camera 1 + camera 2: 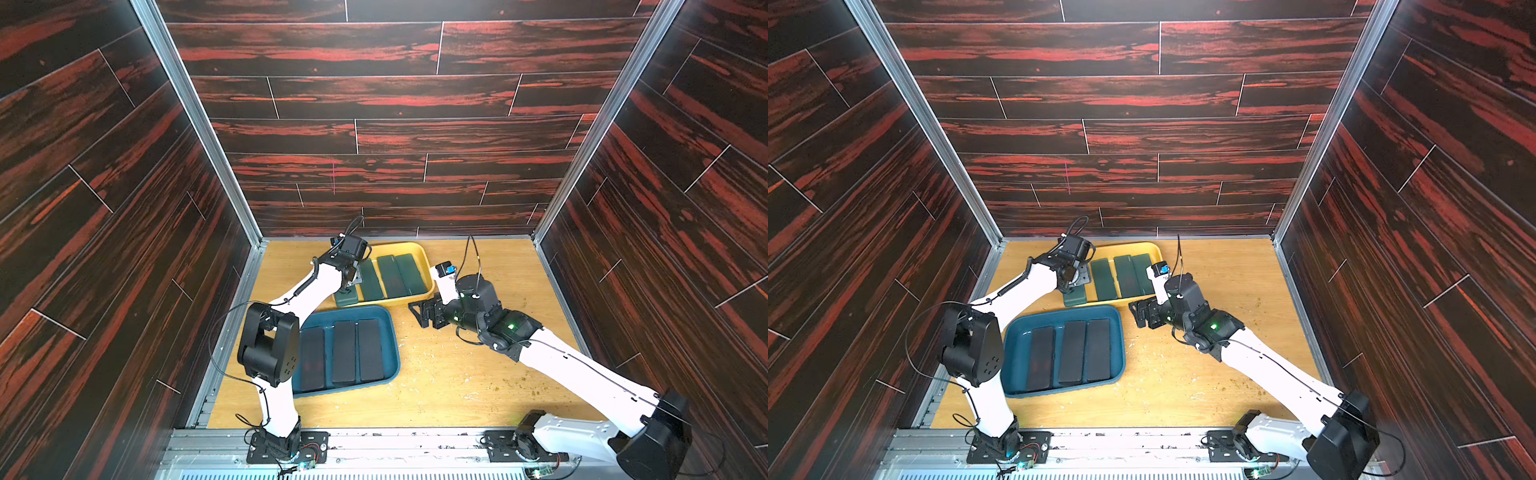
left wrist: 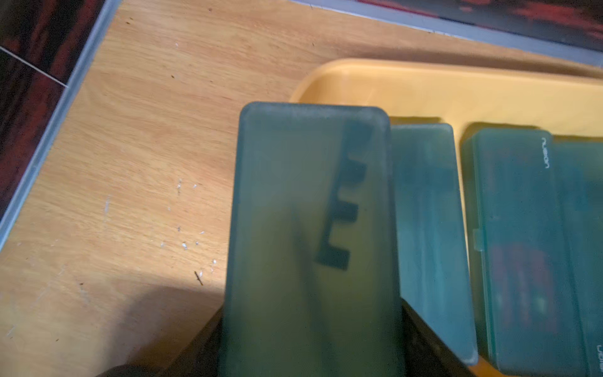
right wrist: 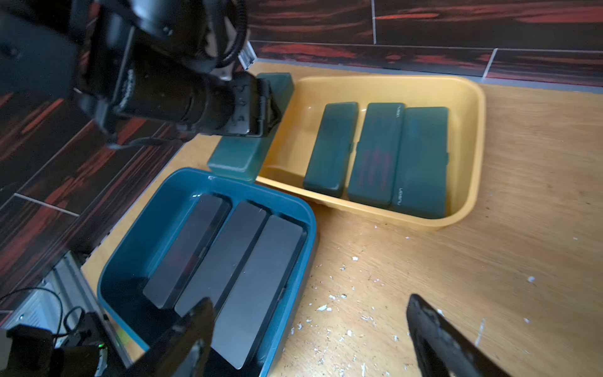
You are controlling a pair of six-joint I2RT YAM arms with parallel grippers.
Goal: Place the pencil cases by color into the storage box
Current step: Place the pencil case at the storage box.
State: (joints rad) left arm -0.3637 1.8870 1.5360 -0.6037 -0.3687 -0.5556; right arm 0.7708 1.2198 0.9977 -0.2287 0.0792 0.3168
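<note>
My left gripper (image 1: 351, 283) is shut on a dark green pencil case (image 2: 310, 228), holding it lengthwise at the left rim of the yellow tray (image 1: 424, 254); the same case (image 3: 241, 153) shows beside that rim. Three more green pencil cases (image 1: 392, 276) lie side by side in the yellow tray (image 3: 476, 130). Three black pencil cases (image 1: 344, 351) lie in the blue tray (image 1: 391, 332). My right gripper (image 3: 310, 302) is open with nothing in it, high over the table just right of the blue tray (image 3: 308, 225) and in front of the yellow tray.
The two trays nearly touch at the table's left and middle back. Dark wood-patterned walls with metal rails close in the left, back and right. White and green crumbs litter the wooden table (image 1: 457, 374) to the right of the blue tray.
</note>
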